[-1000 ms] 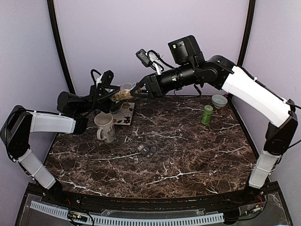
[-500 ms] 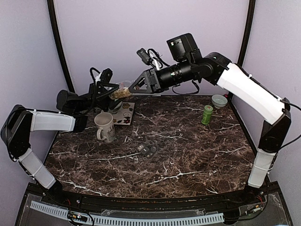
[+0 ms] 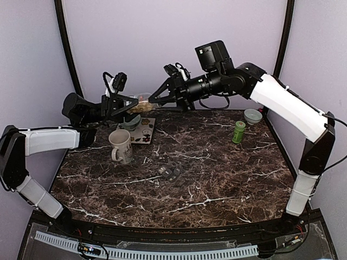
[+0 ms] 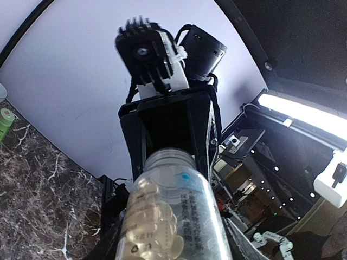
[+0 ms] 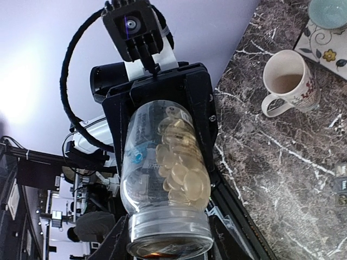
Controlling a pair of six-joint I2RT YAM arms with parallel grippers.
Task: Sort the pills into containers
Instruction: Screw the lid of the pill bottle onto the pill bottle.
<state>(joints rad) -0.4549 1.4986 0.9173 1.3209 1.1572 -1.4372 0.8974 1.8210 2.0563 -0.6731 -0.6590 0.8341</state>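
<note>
The left gripper [image 3: 134, 103] grasps the clear jar [image 3: 143, 102] at its base; the right gripper [image 3: 154, 100] grasps its lid end. Between them, the label [image 4: 183, 187] print is illegible. The pills [image 5: 181, 162] lie inside.

From above, the compartments of the grey pill box [image 3: 169, 173], right of the mug [image 3: 120, 145] and nearer me, are too small for me to read. Above and behind the mug, the left gripper [image 3: 134, 106] and right gripper [image 3: 153, 101] cover both ends of the jar [image 3: 143, 103]. In the right wrist view, the picture's top edge cuts the bowl [image 5: 328, 11] just behind the mug.
</note>
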